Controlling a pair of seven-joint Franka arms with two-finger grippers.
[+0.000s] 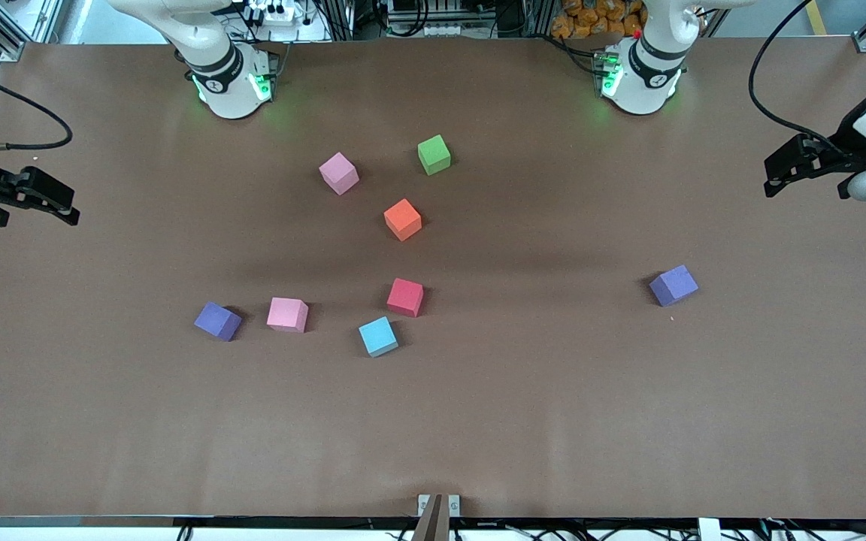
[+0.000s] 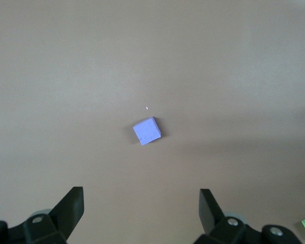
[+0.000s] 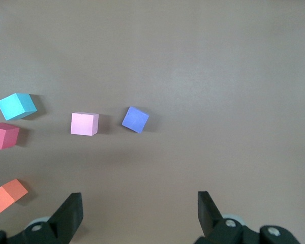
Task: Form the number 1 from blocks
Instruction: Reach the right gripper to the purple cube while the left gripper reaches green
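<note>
Brown table (image 1: 102, 421), blocks scattered: lone purple block (image 1: 673, 285) lies toward the left arm's end, nearest the left gripper (image 1: 779, 176); right gripper (image 1: 57, 207) waits; both spread wide, empty.

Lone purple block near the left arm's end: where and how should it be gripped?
Probably from straight above with the open left gripper: pinch two opposite side faces of the purple block, wrist turned to match its skewed pose. It sits flat, nothing beside it.
</note>
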